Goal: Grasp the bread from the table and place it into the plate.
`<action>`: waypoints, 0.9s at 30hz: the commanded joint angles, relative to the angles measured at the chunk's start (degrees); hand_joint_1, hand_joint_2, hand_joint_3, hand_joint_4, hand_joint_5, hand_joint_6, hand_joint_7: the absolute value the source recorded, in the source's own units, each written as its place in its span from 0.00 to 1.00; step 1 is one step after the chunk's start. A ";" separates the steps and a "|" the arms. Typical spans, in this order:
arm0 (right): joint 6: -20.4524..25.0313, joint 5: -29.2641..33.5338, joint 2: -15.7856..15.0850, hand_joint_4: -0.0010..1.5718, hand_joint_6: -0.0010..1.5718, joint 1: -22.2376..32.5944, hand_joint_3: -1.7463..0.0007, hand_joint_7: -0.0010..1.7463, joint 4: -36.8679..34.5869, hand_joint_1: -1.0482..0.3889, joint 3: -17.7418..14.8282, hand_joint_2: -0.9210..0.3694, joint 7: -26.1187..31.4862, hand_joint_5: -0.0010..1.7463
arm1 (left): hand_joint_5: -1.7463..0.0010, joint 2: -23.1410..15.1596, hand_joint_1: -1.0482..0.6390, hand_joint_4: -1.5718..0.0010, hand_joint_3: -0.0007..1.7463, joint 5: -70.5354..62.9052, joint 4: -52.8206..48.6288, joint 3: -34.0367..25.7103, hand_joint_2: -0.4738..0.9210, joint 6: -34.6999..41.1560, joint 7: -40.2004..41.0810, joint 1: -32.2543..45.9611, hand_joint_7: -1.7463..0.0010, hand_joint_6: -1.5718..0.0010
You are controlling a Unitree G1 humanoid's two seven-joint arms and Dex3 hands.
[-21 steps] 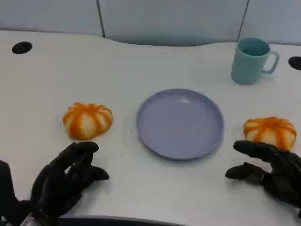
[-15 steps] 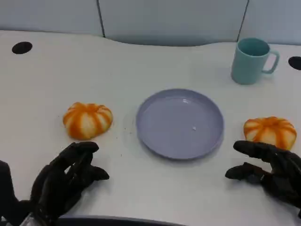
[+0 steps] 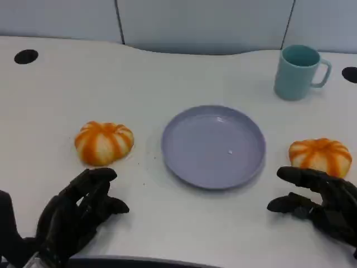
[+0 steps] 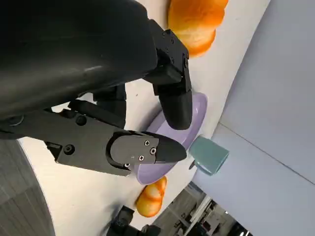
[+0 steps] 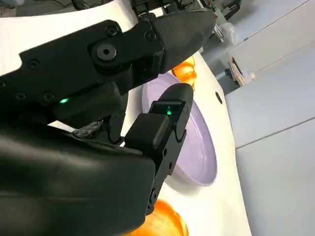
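Mug (image 3: 298,72): teal, upright, handle turned to the right, standing at the far right of the table; also seen in the left wrist view (image 4: 209,155).

Table (image 3: 167,72): white top with a curved cut-out along its far edge.

Cable holes: two, round and black, one at the far left corner (image 3: 26,56), one at the far right edge (image 3: 350,74), just beside the mug.

Wall panels (image 3: 201,22): pale grey, behind the table, split by dark vertical seams.
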State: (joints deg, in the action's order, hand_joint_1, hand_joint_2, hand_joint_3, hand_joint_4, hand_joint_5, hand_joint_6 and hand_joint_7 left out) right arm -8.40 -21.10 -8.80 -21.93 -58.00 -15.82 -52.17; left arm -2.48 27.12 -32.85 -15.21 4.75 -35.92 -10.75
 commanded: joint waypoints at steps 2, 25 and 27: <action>0.47 0.32 0.08 0.49 0.67 1.45 0.96 0.00 -0.36 0.47 -0.03 0.00 0.92 0.47 | 0.04 -1.25 0.36 0.81 0.14 -0.28 -0.48 -0.40 1.00 -0.24 0.12 -0.25 0.28 0.77; 1.16 0.52 0.29 0.49 0.66 2.16 0.98 0.00 1.29 0.46 0.40 0.00 1.75 0.48 | 0.40 -2.42 0.40 0.79 0.06 -3.29 9.22 1.06 1.00 -5.97 -0.56 1.43 0.87 0.61; 1.36 0.44 0.26 0.49 0.66 2.04 0.98 0.00 1.05 0.46 0.39 0.00 1.54 0.48 | 0.43 -3.17 0.38 0.81 0.04 -4.84 9.94 1.79 1.00 -8.43 -1.02 1.35 0.91 0.61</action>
State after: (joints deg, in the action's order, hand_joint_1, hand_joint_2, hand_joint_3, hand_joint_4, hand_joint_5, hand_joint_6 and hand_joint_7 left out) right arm -8.10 -21.02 -8.39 -21.40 -56.55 -15.59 -51.00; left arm -3.66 24.06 -24.41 -13.92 -0.65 -37.07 -9.79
